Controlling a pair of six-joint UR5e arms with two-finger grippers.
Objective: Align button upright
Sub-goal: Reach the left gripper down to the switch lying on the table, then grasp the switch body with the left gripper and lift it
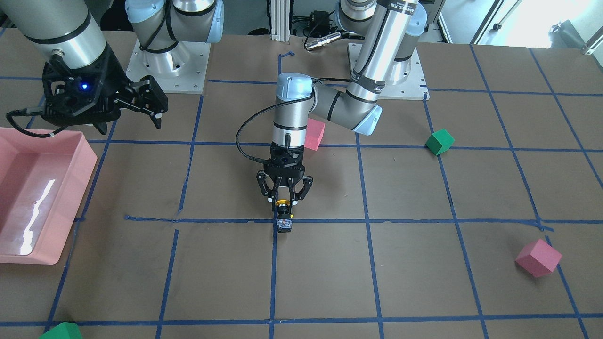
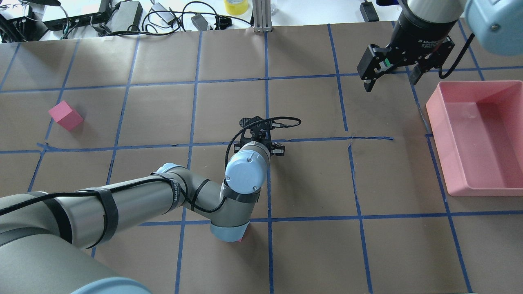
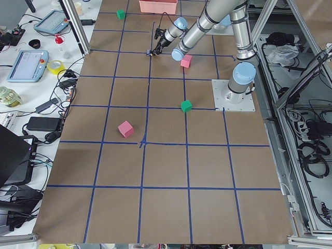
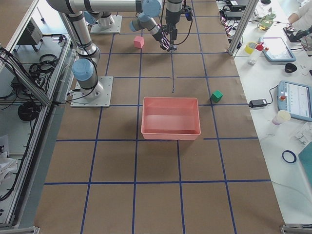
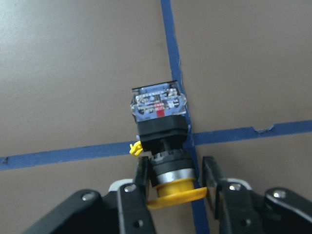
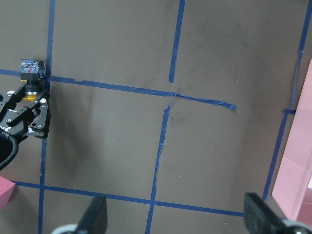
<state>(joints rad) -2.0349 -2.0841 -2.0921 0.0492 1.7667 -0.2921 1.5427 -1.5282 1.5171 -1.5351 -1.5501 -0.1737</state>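
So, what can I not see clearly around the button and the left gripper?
Overhead view: the left arm's wrist hides the button completely.
Left wrist view: whether the left gripper truly clamps the yellow cap; the cap overlaps the fingers.
Side views: the button is too small to judge.
Front view: the left arm covers part of one pink cube.

button (image 5: 161, 131), yellow cap, blk body, clear base, lying on side, on blue tape crossing
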